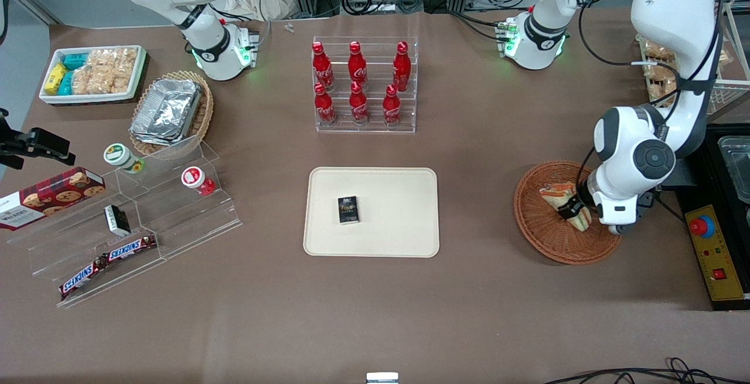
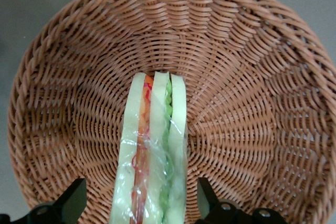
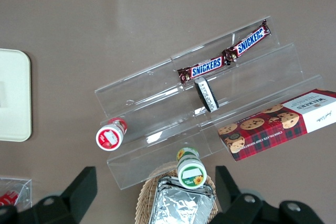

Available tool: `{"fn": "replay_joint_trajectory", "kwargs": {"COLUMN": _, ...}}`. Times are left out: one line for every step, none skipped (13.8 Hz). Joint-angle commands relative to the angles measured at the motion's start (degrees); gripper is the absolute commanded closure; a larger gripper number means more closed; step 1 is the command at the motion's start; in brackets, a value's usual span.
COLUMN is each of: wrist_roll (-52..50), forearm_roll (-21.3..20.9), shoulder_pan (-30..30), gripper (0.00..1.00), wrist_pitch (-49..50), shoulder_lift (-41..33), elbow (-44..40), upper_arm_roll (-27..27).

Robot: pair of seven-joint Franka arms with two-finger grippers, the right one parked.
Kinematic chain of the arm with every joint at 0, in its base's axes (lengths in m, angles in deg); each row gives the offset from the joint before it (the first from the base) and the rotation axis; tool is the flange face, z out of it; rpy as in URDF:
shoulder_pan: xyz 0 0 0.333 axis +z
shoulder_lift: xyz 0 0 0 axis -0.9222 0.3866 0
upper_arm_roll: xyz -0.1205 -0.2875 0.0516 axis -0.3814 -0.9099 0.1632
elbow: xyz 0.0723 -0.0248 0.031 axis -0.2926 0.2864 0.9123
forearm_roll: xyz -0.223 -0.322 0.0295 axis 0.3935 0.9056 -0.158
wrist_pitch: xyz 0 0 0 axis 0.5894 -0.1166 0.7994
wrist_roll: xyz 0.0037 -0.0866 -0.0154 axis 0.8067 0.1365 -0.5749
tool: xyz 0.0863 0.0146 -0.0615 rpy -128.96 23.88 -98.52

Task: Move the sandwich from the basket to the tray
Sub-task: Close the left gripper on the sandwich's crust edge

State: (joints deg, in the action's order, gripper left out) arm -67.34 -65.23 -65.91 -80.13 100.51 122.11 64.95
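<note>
- So, nearest the front camera: mostly bare table (image 1: 375,313), lots of free room for a carry.
- Next back, down at the working arm's end: claw (image 1: 577,213) lowered into the basket (image 1: 536,228), open, one finger (image 2: 71,203) on each side of the sandwich (image 2: 152,150), not squeezing yet, gaps visible on both sides.
- Sandwich standing on edge in the basket, cut face with the filling layers turned up toward the wrist camera, leaning on the sloped wicker wall. Probably why approached from above: narrow bread sides offered straight to the fingers.
- Looks like the pre-grasp step, lift and carry not started.
- Clear wrap looks slick and the bread soft, so best guess is a gentle close, else squashed or slipping out.
- About level with that, mid-table: tray (image 1: 404,237), flat, low rim, so an easy drop-off. Small dark box (image 1: 348,209) lying on it already, plenty of bare tray beside it.
- Farther back: rack of red bottles (image 1: 357,88), well away from the basket-to-tray path.
</note>
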Motion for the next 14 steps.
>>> {"fn": "replay_joint_trajectory", "kwargs": {"wrist_roll": -0.4, "forearm_roll": -1.1, "shoulder_pan": 0.6, "gripper": 0.21, "wrist_pitch": -1.3, "shoulder_lift": -0.2, "elbow": 0.7, "upper_arm_roll": -0.4}}
{"fn": "replay_joint_trajectory", "kwargs": {"wrist_roll": -0.6, "forearm_roll": -1.0, "shoulder_pan": 0.6, "gripper": 0.22, "wrist_pitch": -1.2, "shoulder_lift": -0.2, "elbow": 0.7, "upper_arm_roll": -0.4}}
{"fn": "replay_joint_trajectory", "kwargs": {"wrist_roll": -0.5, "forearm_roll": -1.0, "shoulder_pan": 0.6, "gripper": 0.37, "wrist_pitch": -1.2, "shoulder_lift": -0.2, "elbow": 0.7, "upper_arm_roll": -0.4}}
{"fn": "replay_joint_trajectory", "kwargs": {"wrist_roll": -0.5, "forearm_roll": -1.0, "shoulder_pan": 0.5, "gripper": 0.45, "wrist_pitch": -1.1, "shoulder_lift": -0.3, "elbow": 0.7, "upper_arm_roll": -0.4}}
{"fn": "replay_joint_trajectory", "kwargs": {"wrist_roll": -0.4, "forearm_roll": -1.1, "shoulder_pan": 0.5, "gripper": 0.63, "wrist_pitch": -0.7, "shoulder_lift": -0.4, "elbow": 0.7, "upper_arm_roll": -0.4}}
{"fn": "replay_joint_trajectory", "kwargs": {"wrist_roll": -0.4, "forearm_roll": -1.1, "shoulder_pan": 0.3, "gripper": 0.82, "wrist_pitch": -0.4, "shoulder_lift": -0.6, "elbow": 0.7, "upper_arm_roll": -0.4}}
{"fn": "replay_joint_trajectory", "kwargs": {"wrist_roll": -0.4, "forearm_roll": -1.1, "shoulder_pan": 0.3, "gripper": 0.93, "wrist_pitch": -0.4, "shoulder_lift": -0.7, "elbow": 0.7, "upper_arm_roll": -0.5}}
{"fn": "replay_joint_trajectory", "kwargs": {"wrist_roll": -0.1, "forearm_roll": -1.1, "shoulder_pan": 0.3, "gripper": 0.98, "wrist_pitch": 0.4, "shoulder_lift": -0.8, "elbow": 0.6, "upper_arm_roll": -0.5}}
{"fn": "replay_joint_trajectory", "kwargs": {"wrist_roll": 0.7, "forearm_roll": -1.1, "shoulder_pan": 0.2, "gripper": 1.0, "wrist_pitch": 2.8, "shoulder_lift": -1.4, "elbow": 0.0, "upper_arm_roll": -0.5}}
{"fn": "replay_joint_trajectory", "kwargs": {"wrist_roll": 1.9, "forearm_roll": -1.1, "shoulder_pan": 0.2, "gripper": 1.0, "wrist_pitch": 5.6, "shoulder_lift": -2.4, "elbow": -1.1, "upper_arm_roll": -0.7}}
{"fn": "replay_joint_trajectory", "kwargs": {"wrist_roll": 2.7, "forearm_roll": -1.1, "shoulder_pan": -0.1, "gripper": 1.0, "wrist_pitch": 8.8, "shoulder_lift": -3.5, "elbow": -2.7, "upper_arm_roll": -0.8}}
{"fn": "replay_joint_trajectory", "kwargs": {"wrist_roll": 4.5, "forearm_roll": -1.1, "shoulder_pan": -0.2, "gripper": 1.0, "wrist_pitch": 12.3, "shoulder_lift": -4.2, "elbow": -4.7, "upper_arm_roll": -0.9}}
{"fn": "replay_joint_trajectory", "kwargs": {"wrist_roll": 7.5, "forearm_roll": -1.1, "shoulder_pan": -0.3, "gripper": 1.0, "wrist_pitch": 16.3, "shoulder_lift": -4.5, "elbow": -7.5, "upper_arm_roll": -0.9}}
{"fn": "replay_joint_trajectory", "kwargs": {"wrist_roll": 10.7, "forearm_roll": -1.0, "shoulder_pan": -0.3, "gripper": 1.0, "wrist_pitch": 21.4, "shoulder_lift": -4.5, "elbow": -11.8, "upper_arm_roll": -0.9}}
